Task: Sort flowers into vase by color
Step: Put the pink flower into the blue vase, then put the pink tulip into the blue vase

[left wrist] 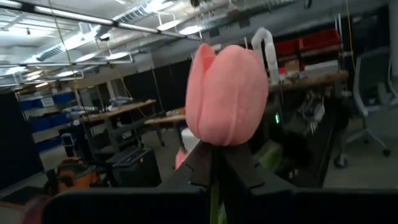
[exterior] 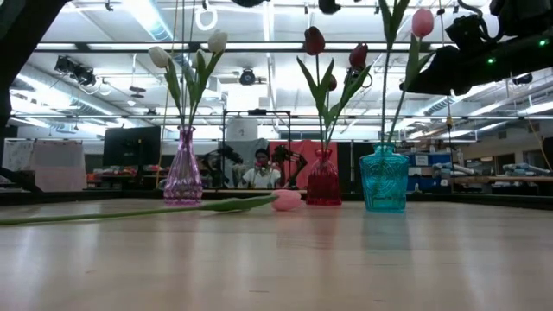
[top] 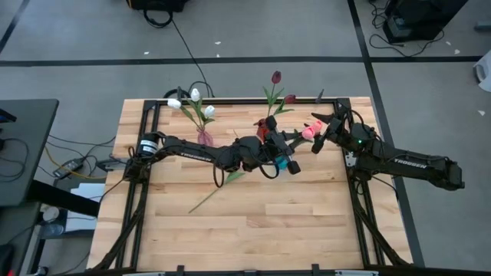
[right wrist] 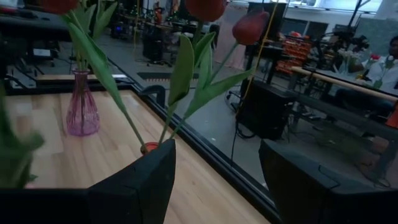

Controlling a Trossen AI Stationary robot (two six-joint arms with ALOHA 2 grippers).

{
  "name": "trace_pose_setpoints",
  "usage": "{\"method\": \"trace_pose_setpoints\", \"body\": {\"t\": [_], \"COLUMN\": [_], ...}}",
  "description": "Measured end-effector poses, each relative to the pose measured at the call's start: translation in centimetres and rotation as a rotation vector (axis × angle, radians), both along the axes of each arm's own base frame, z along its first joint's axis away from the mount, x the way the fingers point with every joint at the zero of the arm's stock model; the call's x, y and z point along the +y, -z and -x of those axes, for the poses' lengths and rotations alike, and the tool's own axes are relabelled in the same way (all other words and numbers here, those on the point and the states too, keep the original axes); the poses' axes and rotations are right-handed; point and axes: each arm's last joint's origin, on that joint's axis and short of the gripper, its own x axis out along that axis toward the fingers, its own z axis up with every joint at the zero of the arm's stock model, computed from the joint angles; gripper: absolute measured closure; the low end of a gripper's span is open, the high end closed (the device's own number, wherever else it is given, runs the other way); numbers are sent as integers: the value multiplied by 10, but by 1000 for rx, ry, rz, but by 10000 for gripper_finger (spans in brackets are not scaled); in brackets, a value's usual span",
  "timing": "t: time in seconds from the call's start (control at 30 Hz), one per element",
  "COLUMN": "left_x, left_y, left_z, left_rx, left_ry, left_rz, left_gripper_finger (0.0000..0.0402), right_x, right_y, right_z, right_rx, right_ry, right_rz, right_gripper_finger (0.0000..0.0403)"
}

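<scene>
The left gripper (left wrist: pixel 214 177) is clamped on the stem of a pink tulip (left wrist: pixel 225 94), just under the head, with the stem running down toward the teal vase (exterior: pixel 384 179) near the worktop's far edge; its base is hidden by the arm. The right gripper (right wrist: pixel 214 180) hovers just beside it, fingers spread and empty. Another pink tulip (top: pixel 216 189) lies flat mid-worktop, nearer the left arm.

Robotics lab: workbenches (right wrist: pixel 348 84), ceiling striplights (exterior: pixel 155 17)
</scene>
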Motion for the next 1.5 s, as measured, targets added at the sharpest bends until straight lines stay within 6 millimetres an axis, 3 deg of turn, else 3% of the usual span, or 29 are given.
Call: {"method": "trace_pose_setpoints", "body": {"t": [0.37, 0.67, 0.8, 1.0, 1.13, 1.27, 1.5], "left_x": [1, -3, -13, -36, -53, -58, -42], "left_y": [36, 53, 55, 49, 49, 79, 126], "left_z": [2, 1, 6, 18, 32, 48, 74], "left_rx": [71, 229, 310, 385, 481, 715, 922], "left_ry": [-13, -39, -100, -126, -74, -81, -339], "left_rz": [123, 138, 117, 122, 222, 426, 725], "left_gripper_finger": [363, 205, 165, 158, 162, 163, 163], "right_x": [1, 1, 1, 0, 1, 1, 0], "right_y": [0, 0, 0, 1, 2, 1, 0], "right_z": [-1, -1, -1, -1, -2, -4, -6], "right_rx": [1, -3, 4, 14, 18, 6, -4], "right_ry": [-26, -30, -30, -33, -55, -88, -103], "right_rz": [0, 0, 2, -1, -8, -8, -5], "right_gripper_finger": [160, 160, 160, 160, 160, 160, 160]}}
